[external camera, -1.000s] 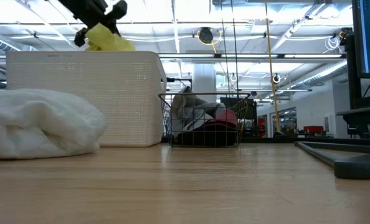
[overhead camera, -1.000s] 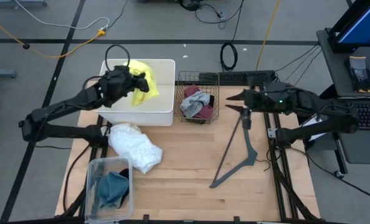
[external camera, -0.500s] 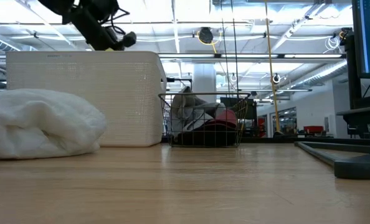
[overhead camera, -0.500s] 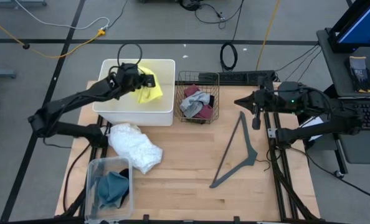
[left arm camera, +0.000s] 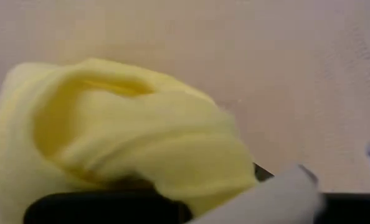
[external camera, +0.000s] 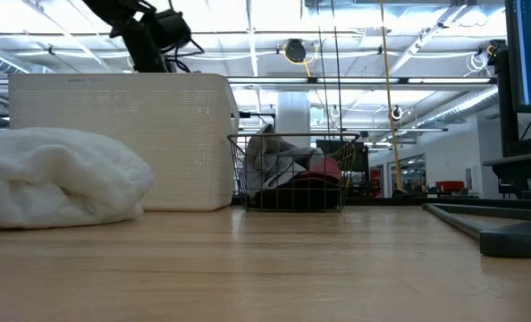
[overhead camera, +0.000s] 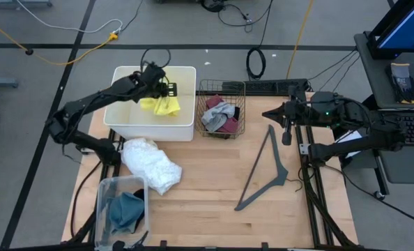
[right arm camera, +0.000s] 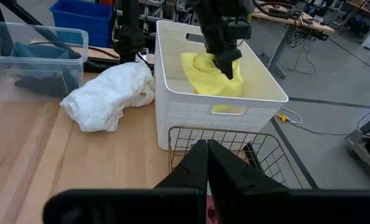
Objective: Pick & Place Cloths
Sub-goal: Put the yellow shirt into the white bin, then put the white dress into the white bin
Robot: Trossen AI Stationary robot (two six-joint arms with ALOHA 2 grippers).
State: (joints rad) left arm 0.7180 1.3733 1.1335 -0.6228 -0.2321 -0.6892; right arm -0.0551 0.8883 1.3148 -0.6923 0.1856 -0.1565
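A yellow cloth (overhead camera: 162, 106) hangs inside the white bin (overhead camera: 187, 71) at the table's far left, with my left gripper (right arm camera: 228, 67) shut on it from above. My right gripper (overhead camera: 271, 110) hovers shut, holding nothing, over the table's far right side, above the top of the dark hanger (overhead camera: 266, 167). A white cloth (overhead camera: 151, 164) lies bunched on the table in front of the bin. Grey and maroon cloths (overhead camera: 219, 117) fill the wire basket (overhead camera: 221, 85). A teal cloth (overhead camera: 125, 209) lies in the clear tub (overhead camera: 102, 187). My left gripper pinches a bunched upper fold of the yellow cloth (right arm camera: 217, 70) between its two fingers, which slant down into the bin from above. The cloth drapes over the fingers (left arm camera: 141, 143) and hangs slack below them inside the bin walls. The bin's near wall hides its lower end.
The hanger lies flat on the wooden table's right half. Bare wood lies between it and the white cloth. The bin (external camera: 113, 134) and the wire basket (external camera: 292, 174) stand side by side along the far edge. Cables and a desk lie beyond the table.
My left gripper has gone toward the far edge and down, carrying the yellow cloth from above the bin's rim to inside the bin. My right gripper has shut. The hanger still lies flat on the table.
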